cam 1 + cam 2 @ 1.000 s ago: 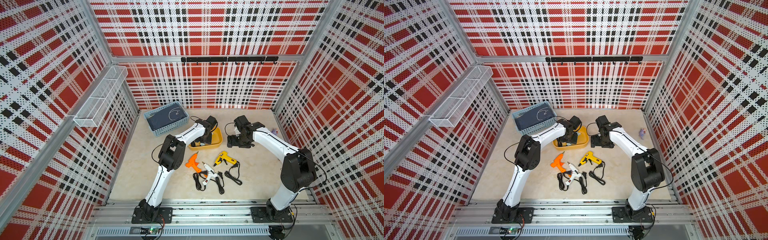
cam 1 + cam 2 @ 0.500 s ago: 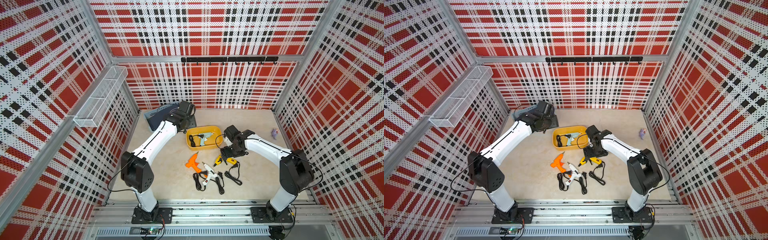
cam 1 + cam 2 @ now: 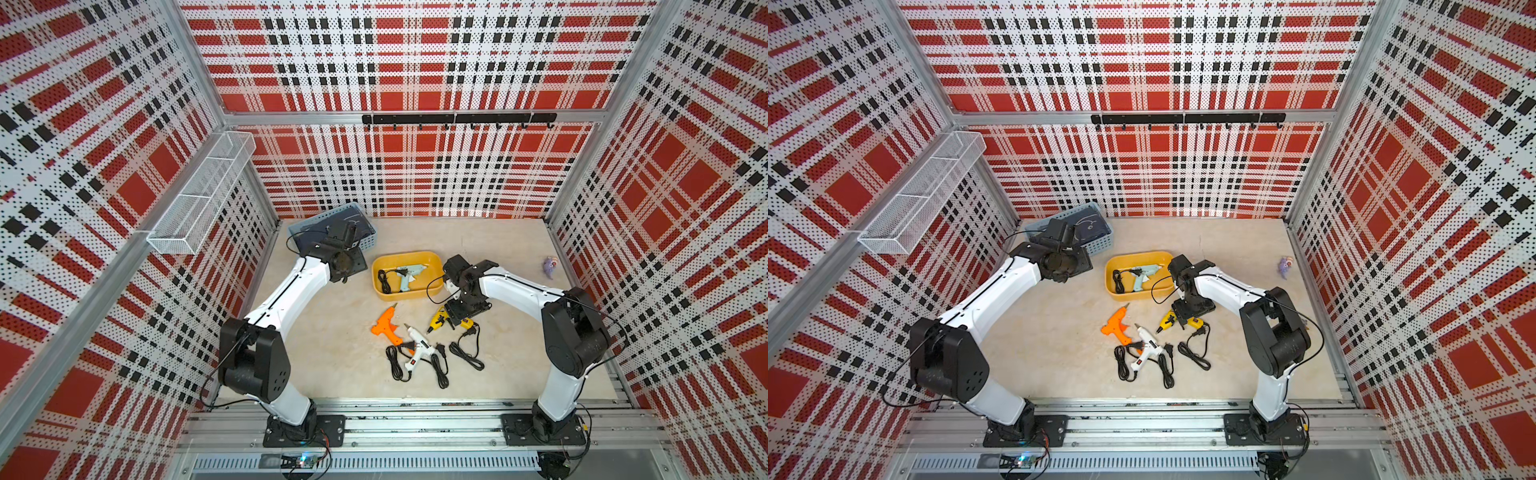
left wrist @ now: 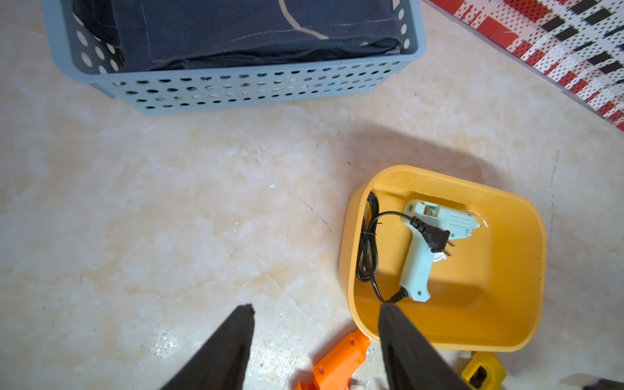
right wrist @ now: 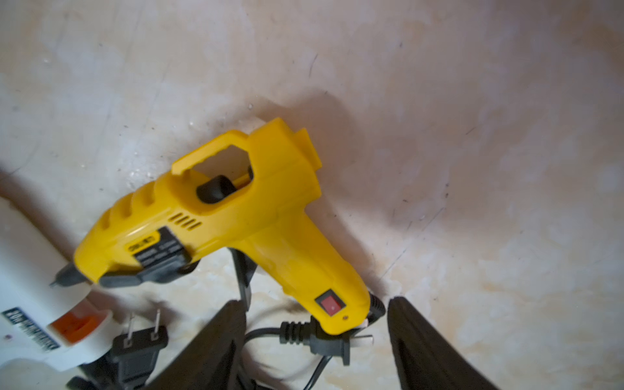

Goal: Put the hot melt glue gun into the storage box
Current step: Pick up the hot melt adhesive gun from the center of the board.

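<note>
The storage box point(image 3: 407, 296) point(image 3: 1138, 296) point(image 4: 506, 270) is a shallow yellow tub at mid-table, with a light-blue hot melt glue gun point(image 3: 409, 274) point(image 4: 420, 256) and its cord lying in it. In front of the tub lie an orange gun point(image 3: 384, 326), a white gun point(image 3: 419, 347) and a yellow gun point(image 3: 439, 321) point(image 5: 236, 216). My right gripper point(image 5: 315, 304) is low over the yellow gun. It is open, its fingers either side of the handle's butt with gaps showing. My left gripper point(image 4: 316, 305) hangs open and empty, raised left of the tub.
A light-blue lattice basket point(image 3: 332, 232) with dark cloth stands at the back left, partly under my left wrist. Black cords and plugs point(image 3: 465, 353) sprawl around the loose guns. A small purple figure point(image 3: 550, 267) sits at the right wall. A white wire rack point(image 3: 203, 195) hangs on the left wall.
My left arm has swung back from over the box toward the basket, uncovering the light-blue gun. My right gripper has moved from beside the box down onto the yellow gun, its jaws narrowing.
</note>
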